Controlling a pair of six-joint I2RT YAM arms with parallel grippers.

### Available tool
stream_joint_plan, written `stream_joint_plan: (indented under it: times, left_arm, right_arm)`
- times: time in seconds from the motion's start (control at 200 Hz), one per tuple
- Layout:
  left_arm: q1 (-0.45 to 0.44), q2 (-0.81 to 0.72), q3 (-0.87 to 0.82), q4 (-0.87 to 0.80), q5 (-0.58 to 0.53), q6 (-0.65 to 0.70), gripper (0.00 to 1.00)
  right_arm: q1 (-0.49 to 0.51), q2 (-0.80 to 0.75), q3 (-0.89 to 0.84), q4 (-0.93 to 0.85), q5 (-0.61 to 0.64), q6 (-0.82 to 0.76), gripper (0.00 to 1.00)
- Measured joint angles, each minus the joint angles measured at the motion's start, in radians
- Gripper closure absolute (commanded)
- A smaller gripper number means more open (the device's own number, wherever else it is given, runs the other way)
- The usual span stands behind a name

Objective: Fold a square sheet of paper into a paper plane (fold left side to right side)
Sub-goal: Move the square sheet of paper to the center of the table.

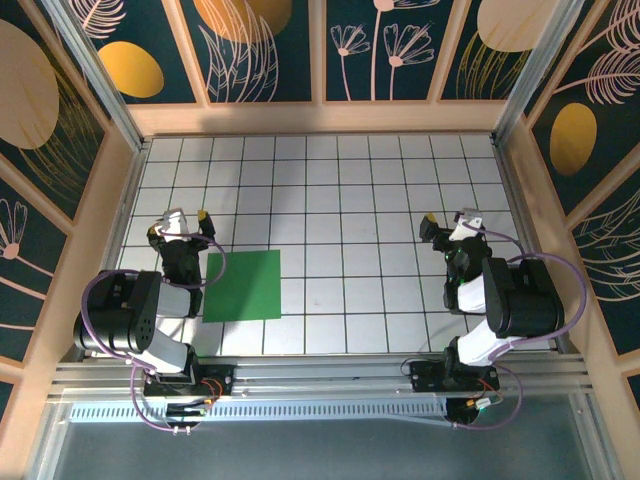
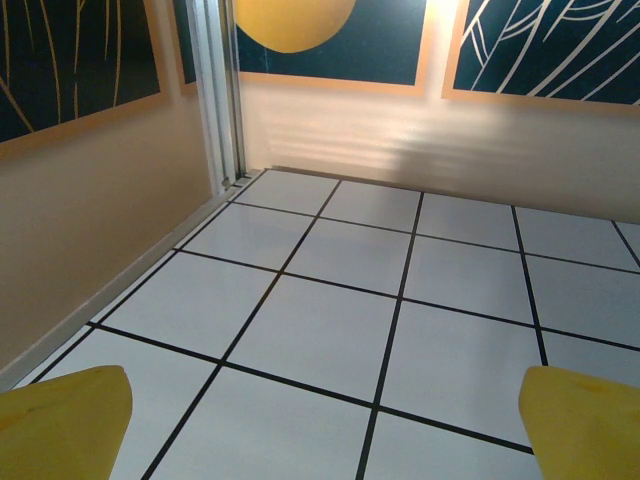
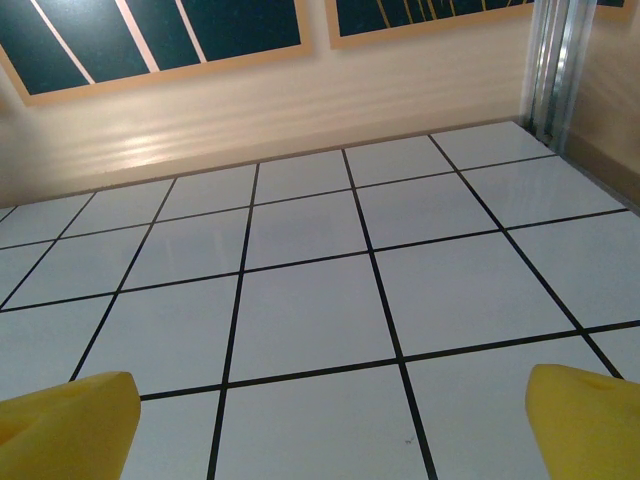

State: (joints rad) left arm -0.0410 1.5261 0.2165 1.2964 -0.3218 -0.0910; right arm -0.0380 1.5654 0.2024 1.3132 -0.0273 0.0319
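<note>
Square sheet of paper (image 1: 243,285) is laid flat and unfolded on the worktop (image 1: 360,200), toward the near-left corner, with its left edge just beside the left arm. It is thin, plain bright green, matte, with straight edges, and no crease is seen. The worktop is glossy white tile with a black grid; glare is noted toward the far edge.

Left gripper (image 1: 188,216) is held fully open and empty, just past the sheet's far-left corner, not touching it. Right gripper (image 1: 450,218) is also fully open and empty, well apart from the sheet, toward the right edge. Yellow pads are seen on both.

The step is judged as the very start: the first left-to-right fold is not yet made. For the next move, the left edge would need to be lifted off slick tile. The sheet is likely to slide, so the right side should probably be pinned.
</note>
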Motion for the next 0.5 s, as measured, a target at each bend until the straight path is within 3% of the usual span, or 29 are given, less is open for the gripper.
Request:
stream_joint_plan:
  times: [0.15, 0.26, 0.5]
  left_arm:
    - [0.0, -0.02, -0.001, -0.02, -0.007, -0.008, 0.01]
    - [0.0, -0.083, -0.001, -0.071, -0.018, -0.013, 0.01]
    - [0.0, -0.385, 0.173, -0.499, -0.042, -0.106, 0.01]
  right_arm:
    - [-0.002, -0.01, -0.003, -0.002, 0.009, 0.004, 0.01]
    - [-0.002, -0.117, -0.013, -0.058, 0.032, 0.009, 0.01]
    - [-0.006, -0.481, 0.046, -0.399, 0.077, 0.092, 0.01]
